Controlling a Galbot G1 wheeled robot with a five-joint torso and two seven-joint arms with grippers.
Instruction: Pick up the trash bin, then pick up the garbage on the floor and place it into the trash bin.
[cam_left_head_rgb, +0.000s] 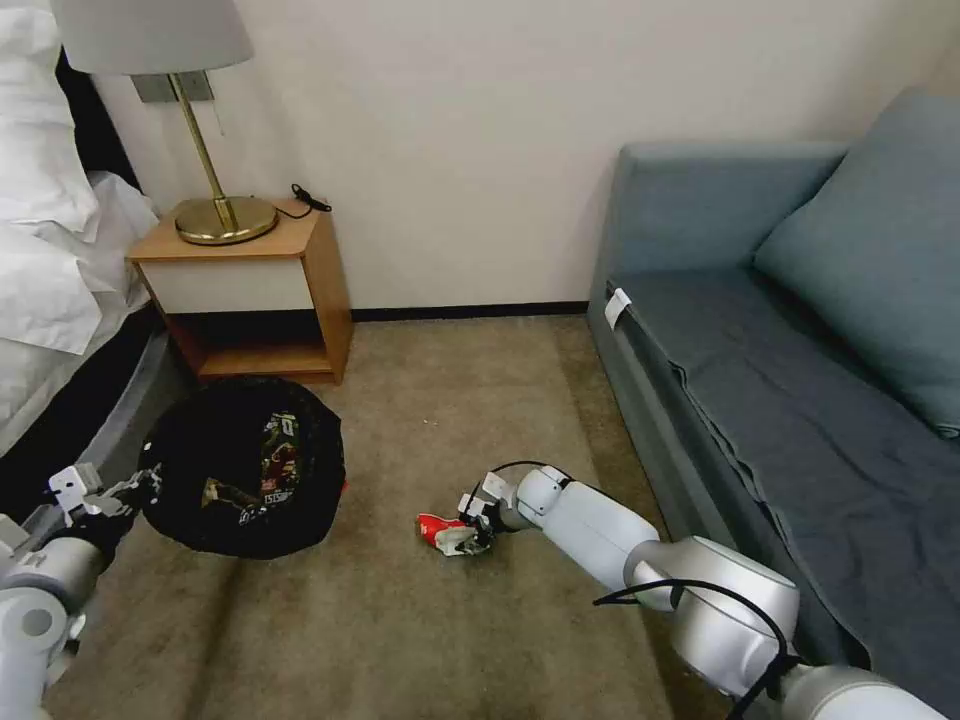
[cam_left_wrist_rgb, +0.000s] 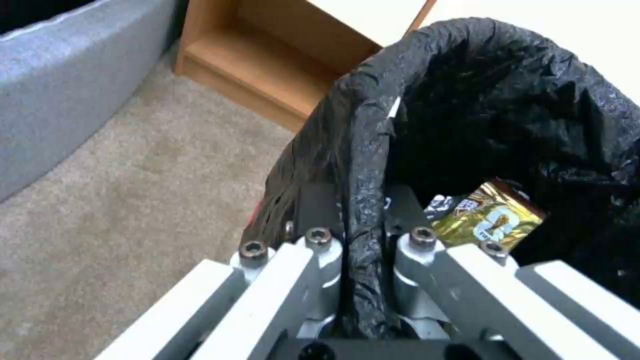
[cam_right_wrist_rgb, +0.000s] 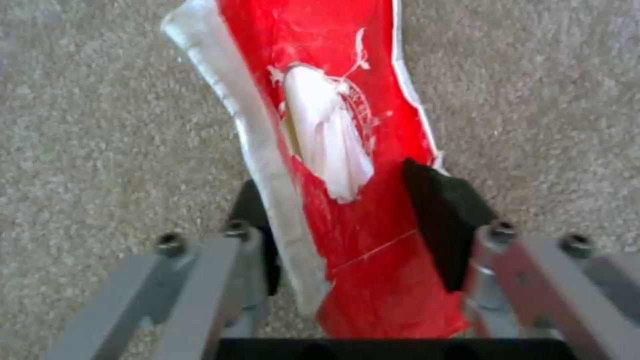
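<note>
Red-and-white packet (cam_left_head_rgb: 441, 531) flat on the carpet (cam_left_head_rgb: 450, 420), centre-near, just right of the trash bin (cam_left_head_rgb: 245, 465); long axis roughly left-right, red end pointing left toward the bin. Right gripper (cam_right_wrist_rgb: 353, 220) low over it, pads (cam_right_wrist_rgb: 440, 220) either side, narrowly apart, seemingly closing. Left gripper (cam_left_wrist_rgb: 357, 230) clamped on the bin's black-bagged rim, wrappers (cam_left_wrist_rgb: 490, 220) inside. Step in hand: grasping litter. Next, probably: firm pinch, lift, carry left over the bin.

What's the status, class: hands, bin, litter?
Left hand clamped on bin rim, gold wrapper inside. Right hand down on carpet, fingers straddling red packet, not visibly closed. Nothing in the way.
</note>
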